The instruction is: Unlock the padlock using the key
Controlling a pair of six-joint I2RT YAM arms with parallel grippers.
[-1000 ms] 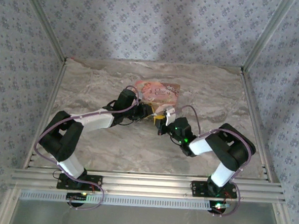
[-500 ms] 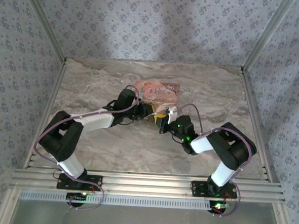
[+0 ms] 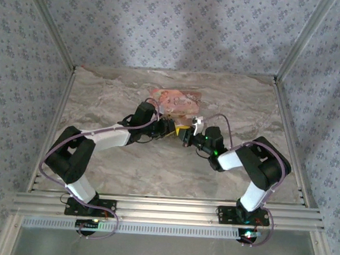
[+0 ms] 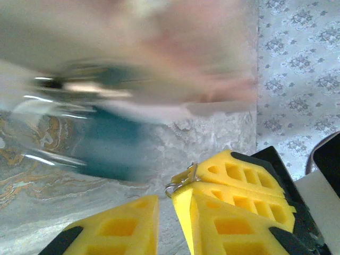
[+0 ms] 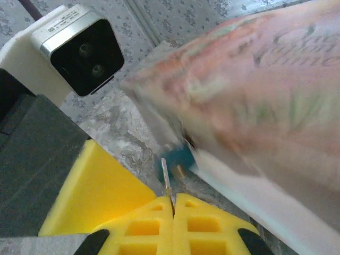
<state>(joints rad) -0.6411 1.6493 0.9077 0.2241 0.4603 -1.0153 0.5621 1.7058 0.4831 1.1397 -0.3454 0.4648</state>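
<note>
Right wrist, fingers: the right gripper (image 5: pixel 172 204) sits at the bottom edge with its yellow pads pressed together, pinching the key (image 5: pixel 166 178) in the seam.
Key: a thin silvery blade stands out of the pads, pointing up the frame and slightly left.
Padlock, look: the padlock (image 5: pixel 178 159) is a small, dark, teal-looking block with a brassy spot, blurred, in the lower middle of the frame.
Padlock, axis: too small and blurred to tell its long axis; the brassy spot faces down toward the pads.
Padlock, place: just above the pad tips, at the end of the blade; whether the blade is touching or inside it cannot be told. It lies at the lower left corner of the pink box (image 5: pixel 255 95).
Left wrist, fingers: the left gripper (image 4: pixel 164 201) has its yellow fingers slightly apart at the bottom edge, with bare table (image 4: pixel 212 127) showing in the narrow gap.
Key ring: the key ring (image 4: pixel 180 183) pokes out just above the lower right finger.
Padlock, left wrist: a dark teal smear left of centre, apart from the fingertips.
Top external: both grippers meet at frame centre, tips just beside each other, directly below the pink box.
</note>
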